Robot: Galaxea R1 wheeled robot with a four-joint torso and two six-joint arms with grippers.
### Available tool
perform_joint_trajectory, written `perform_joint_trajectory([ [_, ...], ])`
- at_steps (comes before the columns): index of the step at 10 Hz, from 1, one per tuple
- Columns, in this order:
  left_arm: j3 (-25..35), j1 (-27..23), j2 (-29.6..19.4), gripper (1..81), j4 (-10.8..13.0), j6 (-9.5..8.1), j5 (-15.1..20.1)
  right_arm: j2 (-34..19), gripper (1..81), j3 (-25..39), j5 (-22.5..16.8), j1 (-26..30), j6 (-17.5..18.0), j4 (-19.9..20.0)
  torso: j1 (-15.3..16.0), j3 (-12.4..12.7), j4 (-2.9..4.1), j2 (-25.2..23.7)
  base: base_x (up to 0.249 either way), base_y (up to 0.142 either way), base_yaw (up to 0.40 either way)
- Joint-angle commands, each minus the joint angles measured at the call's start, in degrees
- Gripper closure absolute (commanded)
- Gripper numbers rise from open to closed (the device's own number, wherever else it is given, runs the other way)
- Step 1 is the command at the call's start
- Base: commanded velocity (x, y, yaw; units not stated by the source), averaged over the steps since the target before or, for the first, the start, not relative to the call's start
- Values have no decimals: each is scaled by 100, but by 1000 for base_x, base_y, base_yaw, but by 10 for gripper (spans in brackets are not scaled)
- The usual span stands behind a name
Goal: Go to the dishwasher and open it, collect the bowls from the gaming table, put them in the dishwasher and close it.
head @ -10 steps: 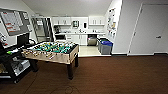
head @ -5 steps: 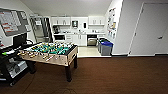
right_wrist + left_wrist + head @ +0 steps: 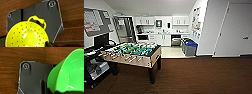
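A green bowl [image 3: 70, 72] hangs close above the brown wood floor in the left wrist view, with my left gripper [image 3: 56, 92] shut on its rim. In the right wrist view a yellow bowl [image 3: 26, 35] with small holes and a loop handle is held the same way by my right gripper [image 3: 48, 44]. In the head view the dishwasher [image 3: 176, 40] is far ahead in the white kitchen run, its dark inside showing. The gaming table is in view at the left.
A table-football table [image 3: 134, 53] stands at the left on the dark floor [image 3: 199, 75]. A black cart with a monitor [image 3: 96, 57] is at the far left. Blue-lidded bins [image 3: 190, 47] line the right of the kitchen entry. A white door [image 3: 236, 30] is on the right.
The whole head view has shifted a little, so the camera has moved; the table-football table looks slightly nearer. Both bowls stay held.
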Motion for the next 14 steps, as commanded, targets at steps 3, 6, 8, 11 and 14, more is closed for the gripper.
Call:
perform_joint_trajectory([
  [3, 71, -302, -62, 811, 89, 47, 218, -72, 811, 20, -380, 275, -20, -9, 0, 0, 0, -2, 162, -21, 0],
  [6, 71, -302, -53, 811, 89, 47, 226, -72, 811, 11, -380, 266, -20, -18, 2, 0, 0, 0, 171, -78, 0],
  [8, 71, -302, -53, 811, 89, 47, 227, -72, 811, 11, -380, 267, -20, -18, 5, 0, 0, 0, 171, -84, 0],
  [11, 71, -302, -71, 811, 89, 47, 227, -72, 811, 20, -380, 275, -20, -17, 5, 0, 0, 0, 171, -84, 0],
  [14, 71, -302, -79, 811, 89, 47, 227, -63, 811, 11, -380, 284, -20, -18, 7, 0, 0, 0, 171, -28, 0],
])
